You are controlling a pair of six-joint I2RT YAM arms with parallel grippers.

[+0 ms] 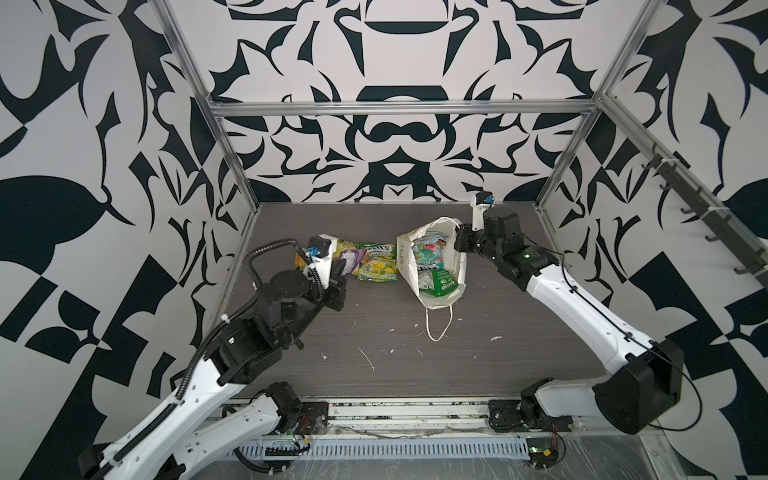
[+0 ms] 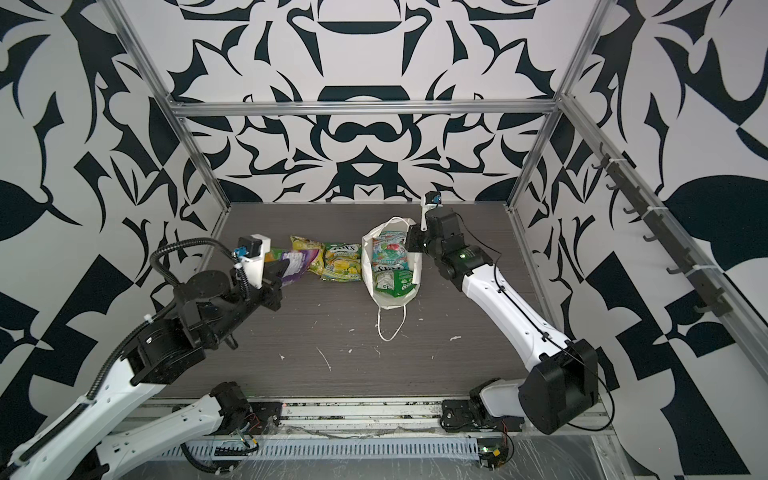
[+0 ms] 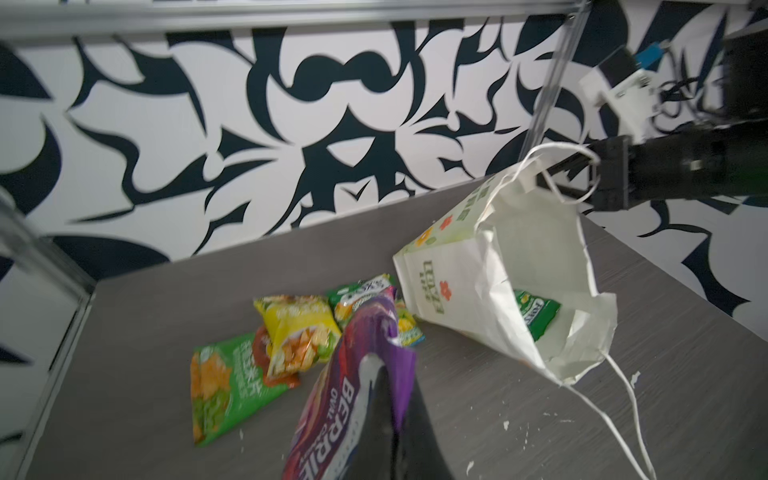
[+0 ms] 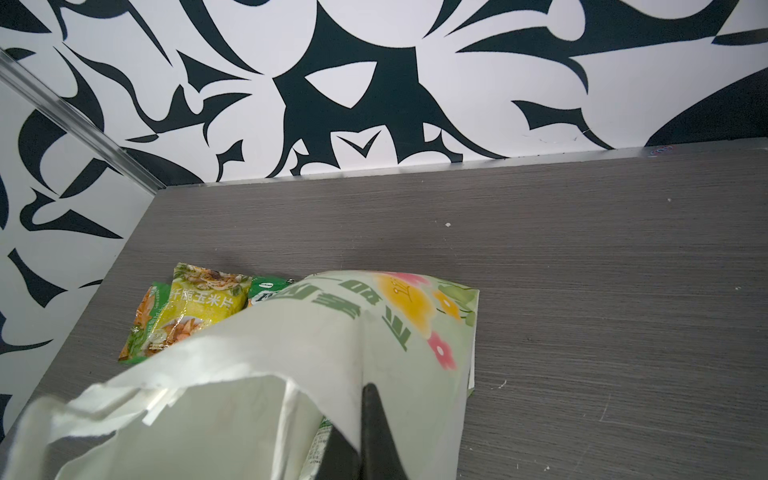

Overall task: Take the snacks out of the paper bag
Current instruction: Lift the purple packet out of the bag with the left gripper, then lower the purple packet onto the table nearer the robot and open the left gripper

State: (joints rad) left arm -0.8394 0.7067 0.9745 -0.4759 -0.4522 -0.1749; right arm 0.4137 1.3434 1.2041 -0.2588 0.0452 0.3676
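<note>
Left gripper (image 1: 340, 272) is clamped on the purple packet (image 1: 351, 259), which is held off the table (image 1: 478, 357) to the left of the paper bag (image 1: 405, 259). Right gripper (image 1: 456, 235) is pinched on the bag's far rim, one finger (image 4: 374, 424) seen inside the paper wall, and the mouth is held open. The teal-red packet (image 1: 430, 249) and the dark green packet (image 1: 438, 284) are seen inside the bag. Three snacks are laid on the table left of the bag. The FOX'S packet (image 1: 376, 264) is just beside the bag, then the yellow packet (image 3: 297, 332), which overlaps the green-orange packet (image 3: 212, 386). One cord handle (image 1: 438, 326) is draped on the table at the bag's near end.
</note>
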